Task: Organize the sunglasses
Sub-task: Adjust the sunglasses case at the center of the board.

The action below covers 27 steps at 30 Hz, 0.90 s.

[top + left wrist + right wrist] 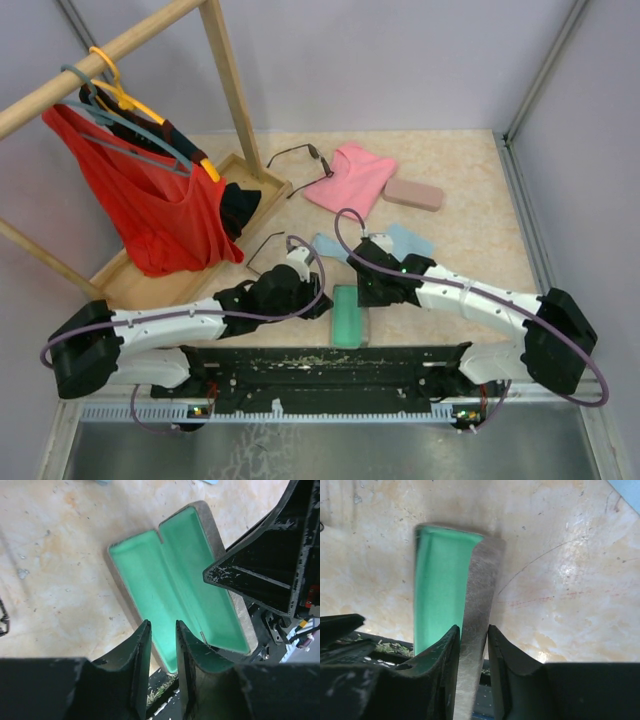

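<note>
Green-lined and bare inside, the open case (347,315) is held above the worktop (470,240) between both low-stretched arms. The right claw (472,631) pinches its grey shell. The left claw (162,626) stands narrowly parted at one end, and I cannot tell whether it grips. One pair of sunglasses (300,155) lies by the pink cloth (350,178), the second pair (266,248) beside the left arm.
</note>
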Tool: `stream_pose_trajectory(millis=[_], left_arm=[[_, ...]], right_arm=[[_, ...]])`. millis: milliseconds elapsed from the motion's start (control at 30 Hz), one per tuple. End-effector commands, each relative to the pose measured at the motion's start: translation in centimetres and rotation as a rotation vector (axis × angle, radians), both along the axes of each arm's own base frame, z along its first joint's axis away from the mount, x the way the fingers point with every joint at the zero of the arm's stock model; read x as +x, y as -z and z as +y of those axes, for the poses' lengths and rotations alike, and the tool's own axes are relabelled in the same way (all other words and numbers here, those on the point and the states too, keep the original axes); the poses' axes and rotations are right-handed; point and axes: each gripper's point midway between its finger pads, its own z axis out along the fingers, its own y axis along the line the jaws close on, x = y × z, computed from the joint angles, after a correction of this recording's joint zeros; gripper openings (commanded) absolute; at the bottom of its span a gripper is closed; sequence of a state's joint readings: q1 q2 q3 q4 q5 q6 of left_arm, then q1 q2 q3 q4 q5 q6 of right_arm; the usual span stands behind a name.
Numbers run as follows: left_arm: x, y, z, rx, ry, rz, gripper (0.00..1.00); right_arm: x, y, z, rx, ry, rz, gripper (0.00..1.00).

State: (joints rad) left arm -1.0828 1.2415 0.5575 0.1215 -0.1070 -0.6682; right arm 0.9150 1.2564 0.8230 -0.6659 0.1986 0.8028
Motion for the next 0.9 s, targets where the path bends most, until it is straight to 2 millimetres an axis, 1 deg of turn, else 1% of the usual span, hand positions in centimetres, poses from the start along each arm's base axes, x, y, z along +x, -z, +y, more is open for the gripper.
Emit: stream_pose_trajectory(millis=[0,167,300,400,533,700,867], left_arm=[[0.8,-1.0,1.5,0.036,-0.046,-0.059,0.33],[1.5,-2.5,2.6,0.04,-0.092,-0.106,0.34],[2.0,-3.2,3.6,0.053,-0.129,-0.14,0.34],[2.4,-3.7,4.5,0.069,-0.161,-0.164,0.34],[2.7,-4.2,5.7,0.078,-0.199,-0.194,0.35],[2.8,-4.4,6.8,0.089,-0.226,-0.21,0.37],[2.8,-4.5,7.1,0.096,-0.227,-0.214,0.37]], right_arm=[[1.3,-1.9,0.6,-0.022,-0.034,-0.069,0.26],[2.0,-2.9,1.1,-0.035,-0.09,-0.107,0.16],[2.3,-3.3,1.5,-0.052,-0.156,-0.121,0.13],[2.9,-3.7,1.6,-0.082,-0.215,-0.157,0.11],[4.5,-4.7,1.3,-0.164,-0.282,-0.233,0.06],[7.0,-7.1,1.0,-0.272,-0.39,-0.363,0.0],[10.1,-9.6,0.3,-0.412,-0.507,-0.503,0.0]])
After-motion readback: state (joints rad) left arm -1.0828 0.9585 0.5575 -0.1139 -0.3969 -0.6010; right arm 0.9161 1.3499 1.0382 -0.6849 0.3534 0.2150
